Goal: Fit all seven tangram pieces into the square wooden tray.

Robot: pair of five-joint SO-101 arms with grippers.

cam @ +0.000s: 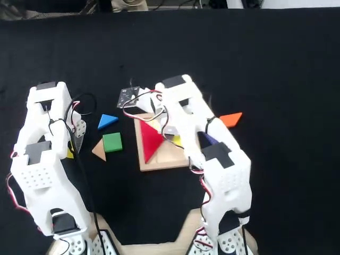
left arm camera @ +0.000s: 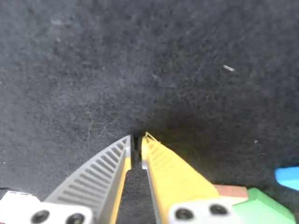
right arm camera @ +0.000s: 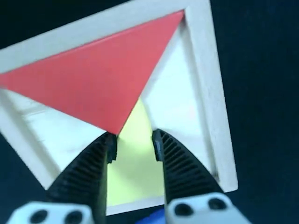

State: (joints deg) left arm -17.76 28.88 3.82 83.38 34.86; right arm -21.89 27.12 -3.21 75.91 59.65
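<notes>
- Tangram pieces and their square wooden tray (cam: 159, 163) sit on a black table (cam: 276, 64), with two white arms side by side at its near edge.
- Right arm (cam: 223, 170) leans over the tray. The right pincer (right arm camera: 134, 142) hangs low inside it, jaws a little apart, straddling the yellow piece (right arm camera: 135, 177). I cannot tell whether the fingers press its sides.
- Left arm (cam: 42, 159) stands off to the side. The left pincer (left arm camera: 136, 139) is closed on nothing, tips together above bare table.
- The tray lies mid-table, much of its floor bare. It looks light, so a sideways push from the right pincer could slide it across the cloth.
- Red triangle (cam: 150, 141), the biggest piece, lies in the tray with its long edge along the rim nearest the left arm and its point toward the middle. The yellow tip meets that point, so a nudge there might shift the red one out of its seat.
- The yellow piece appears to lie flat on the tray floor. If dragged, it may ride up onto the red edge or jam against the rim.
- Outside the tray, toward the left arm, lie a green square (cam: 112, 142), a blue triangle (cam: 108, 121) and a tan triangle (cam: 99, 150). A careless sweep of that arm could scatter them.
- An orange piece (cam: 231, 119) lies on the far side of the right arm. A dark blue piece (cam: 210, 139) peeps out beside that arm; I cannot tell whether it is in the tray.
</notes>
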